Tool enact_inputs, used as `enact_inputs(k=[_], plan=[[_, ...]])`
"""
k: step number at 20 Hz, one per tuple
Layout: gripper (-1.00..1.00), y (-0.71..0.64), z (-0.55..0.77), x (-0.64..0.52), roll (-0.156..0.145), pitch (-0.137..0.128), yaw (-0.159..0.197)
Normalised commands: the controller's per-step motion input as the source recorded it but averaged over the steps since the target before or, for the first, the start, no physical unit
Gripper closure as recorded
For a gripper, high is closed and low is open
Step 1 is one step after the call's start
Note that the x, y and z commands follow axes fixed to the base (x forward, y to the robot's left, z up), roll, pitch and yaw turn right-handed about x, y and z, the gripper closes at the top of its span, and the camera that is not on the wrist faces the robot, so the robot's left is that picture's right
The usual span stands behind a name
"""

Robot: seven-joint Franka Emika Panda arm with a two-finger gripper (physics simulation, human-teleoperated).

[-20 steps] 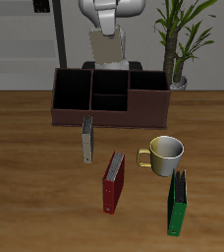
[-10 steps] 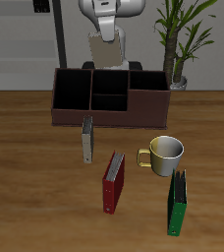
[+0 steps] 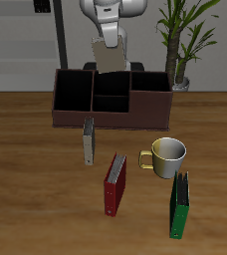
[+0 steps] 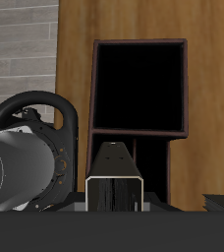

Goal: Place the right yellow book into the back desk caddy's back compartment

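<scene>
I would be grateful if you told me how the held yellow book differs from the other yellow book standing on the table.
The right yellow book hangs in the gripper above the back desk caddy; the other yellow book stands on the table before the caddy. The held book shows its broad grey cover, the standing one mainly its narrow edge. Both are thin and grey, alike in size.

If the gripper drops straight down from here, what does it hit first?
Probably the back desk caddy: the right yellow book hanging from the gripper would meet it first, around the back compartment, though depth is uncertain.
</scene>
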Motion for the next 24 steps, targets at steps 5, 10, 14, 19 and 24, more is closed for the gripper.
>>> enact_inputs(k=[5, 10, 14, 19, 24], plan=[[1.00, 0.05, -0.14, -0.01, 0.016, 0.023, 0.001], [1.00, -0.01, -0.15, -0.01, 0.003, 0.029, 0.004], [1.00, -0.01, -0.08, 0.01, -0.001, 0.012, -0.002], [1.00, -0.02, -0.06, 0.02, -0.001, 0.003, -0.006], [1.00, -0.03, -0.15, 0.05, 0.000, 0.024, -0.008]])
